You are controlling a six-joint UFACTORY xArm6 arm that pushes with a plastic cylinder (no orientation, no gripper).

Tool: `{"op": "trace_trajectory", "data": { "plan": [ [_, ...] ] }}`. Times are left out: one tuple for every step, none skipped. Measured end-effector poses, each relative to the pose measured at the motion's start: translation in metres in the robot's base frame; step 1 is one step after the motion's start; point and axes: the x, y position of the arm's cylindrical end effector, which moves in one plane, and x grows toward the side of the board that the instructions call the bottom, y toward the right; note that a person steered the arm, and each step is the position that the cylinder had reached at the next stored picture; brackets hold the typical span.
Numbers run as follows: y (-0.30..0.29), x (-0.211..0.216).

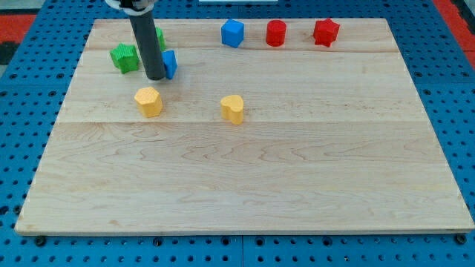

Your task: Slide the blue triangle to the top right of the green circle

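While the yellow heart [232, 108] and yellow hexagon [148, 101] sit nearest, my tip [156, 77], a bare rod with no jaws, touches the blue triangle's [171, 64] left side, with a green star [125, 58] beyond at the left.

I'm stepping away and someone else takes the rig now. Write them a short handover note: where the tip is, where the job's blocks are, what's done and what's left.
My tip is down on the board, touching the left side of the blue triangle.
The rod hides most of the green circle, which sits just above the triangle near the board's top edge; a green star lies to the left.
Done: contact with the triangle.
Left: the triangle is below the circle, not yet at its top right. Little board remains above the circle, so push it right, then up.
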Motion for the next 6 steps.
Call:
{"op": "trace_trajectory", "data": {
  "plan": [
    [0.013, -0.023],
    [0.022, -0.033],
    [0.022, -0.046],
    [0.028, -0.062],
    [0.040, -0.072],
    [0.040, -0.074]
  ]
}}
